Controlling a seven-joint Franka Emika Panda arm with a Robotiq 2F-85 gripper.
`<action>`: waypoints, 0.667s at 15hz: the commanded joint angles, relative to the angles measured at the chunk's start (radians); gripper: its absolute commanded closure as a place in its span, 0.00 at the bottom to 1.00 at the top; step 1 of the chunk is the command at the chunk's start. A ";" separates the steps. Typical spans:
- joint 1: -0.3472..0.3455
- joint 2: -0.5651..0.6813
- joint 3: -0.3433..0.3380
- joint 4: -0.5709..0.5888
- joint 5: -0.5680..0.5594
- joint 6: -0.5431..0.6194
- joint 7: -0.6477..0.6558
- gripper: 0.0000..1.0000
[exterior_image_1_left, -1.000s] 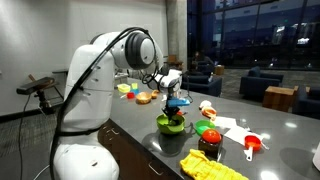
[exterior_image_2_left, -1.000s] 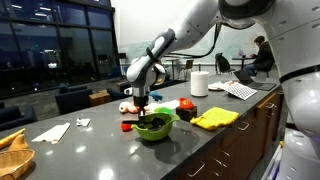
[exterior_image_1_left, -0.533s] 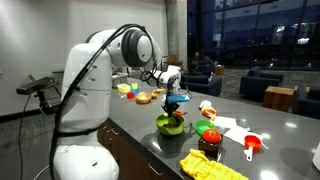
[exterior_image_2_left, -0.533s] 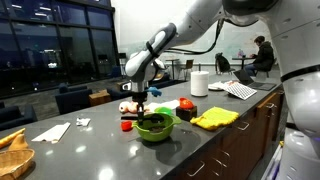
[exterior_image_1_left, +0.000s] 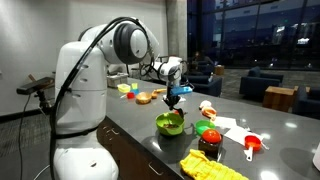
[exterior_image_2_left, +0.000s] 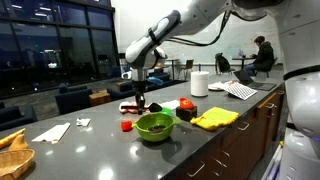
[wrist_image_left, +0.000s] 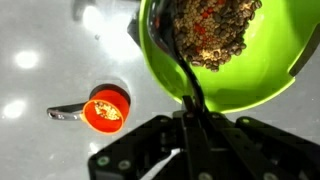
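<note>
**A:** What do I have in an exterior view?

**B:** Your gripper (exterior_image_1_left: 176, 92) is closed on a dark utensil (exterior_image_1_left: 175, 102), probably a spoon. You hold it by the handle, and its tip points sideways. The green bowl (exterior_image_1_left: 170, 125) stands directly below the gripper, apart from it. I think this is so that anything falling lands inside.

**A:** And in an exterior view again?

**B:** The gripper (exterior_image_2_left: 140, 92) hangs with the dark utensil (exterior_image_2_left: 141, 104) under it. The green bowl (exterior_image_2_left: 154, 127) is below and a little to one side. A small red cup (exterior_image_2_left: 126, 126) stands below too, just beside the bowl.

**A:** The wrist view?

**B:** The jaws of the gripper (wrist_image_left: 190, 128) are pressed on the handle. The dark utensil (wrist_image_left: 186, 80) runs away from them, over the wall of the green bowl (wrist_image_left: 165, 85), toward the brown and red mixture (wrist_image_left: 210, 30). Whether the tip touches it, I cannot tell. The red cup (wrist_image_left: 106, 110) sits left of the fingers on the grey counter (wrist_image_left: 40, 40), near the bowl but not touching.
</note>
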 joint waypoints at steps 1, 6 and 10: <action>-0.042 -0.043 -0.002 0.004 0.047 -0.009 -0.257 0.99; -0.092 -0.031 -0.021 0.054 0.152 -0.034 -0.588 0.99; -0.123 -0.009 -0.045 0.092 0.342 -0.046 -0.646 0.99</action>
